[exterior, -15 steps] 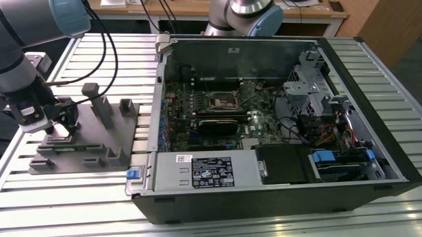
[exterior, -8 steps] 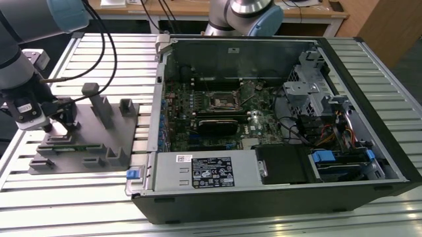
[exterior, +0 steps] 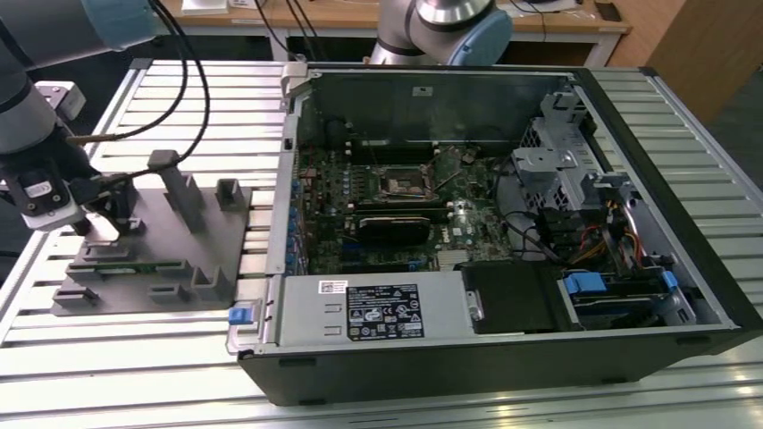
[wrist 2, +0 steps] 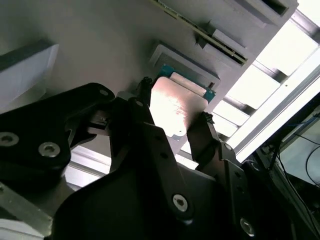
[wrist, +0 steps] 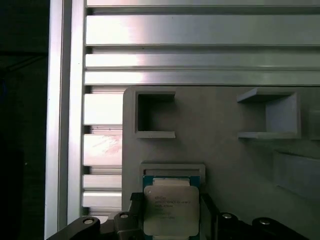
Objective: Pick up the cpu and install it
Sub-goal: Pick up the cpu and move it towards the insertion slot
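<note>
The cpu (wrist: 170, 209), a small square chip with a pale silvery top and a green edge, lies by the low-walled nest (wrist: 172, 169) of the grey tray (exterior: 191, 237). My gripper (exterior: 105, 225) hangs over the tray's end on the exterior view's left. Its two black fingers (wrist 2: 204, 131) stand against opposite edges of the cpu (wrist 2: 176, 107), shut on it. I cannot tell whether the chip has left the tray. The dark square socket (exterior: 403, 183) with its metal rim lies on the motherboard inside the open computer case (exterior: 667, 295).
A long green memory stick (exterior: 125, 265) lies in a slot of the tray, near the gripper. Upright grey posts (exterior: 181, 188) rise from the tray beside my arm. The slatted aluminium table (exterior: 120, 357) carries tray and case. A second robot arm base (exterior: 435, 27) stands behind the case.
</note>
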`<action>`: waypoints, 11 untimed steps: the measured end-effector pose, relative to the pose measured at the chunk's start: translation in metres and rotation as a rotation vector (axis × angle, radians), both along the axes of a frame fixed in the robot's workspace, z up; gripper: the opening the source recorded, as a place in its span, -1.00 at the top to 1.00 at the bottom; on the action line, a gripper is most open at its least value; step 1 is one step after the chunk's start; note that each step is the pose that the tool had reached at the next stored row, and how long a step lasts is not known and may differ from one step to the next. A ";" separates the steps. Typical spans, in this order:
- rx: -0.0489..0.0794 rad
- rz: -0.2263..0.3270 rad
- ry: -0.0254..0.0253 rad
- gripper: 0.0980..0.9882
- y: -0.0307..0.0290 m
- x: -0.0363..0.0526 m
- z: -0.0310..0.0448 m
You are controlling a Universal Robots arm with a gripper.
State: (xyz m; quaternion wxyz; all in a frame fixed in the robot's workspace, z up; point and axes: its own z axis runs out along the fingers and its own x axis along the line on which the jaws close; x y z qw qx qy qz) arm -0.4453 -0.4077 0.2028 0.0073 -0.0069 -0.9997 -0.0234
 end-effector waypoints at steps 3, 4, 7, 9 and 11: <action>0.002 0.000 -0.0004 0.00 0.0000 0.0000 0.0006; 0.002 0.000 -0.0003 0.00 0.0001 0.0000 0.0008; 0.002 0.000 0.0000 0.00 0.0000 0.0000 0.0026; 0.002 0.000 -0.0001 0.00 0.0000 0.0000 0.0036; 0.002 0.000 -0.0001 0.00 0.0000 0.0000 0.0048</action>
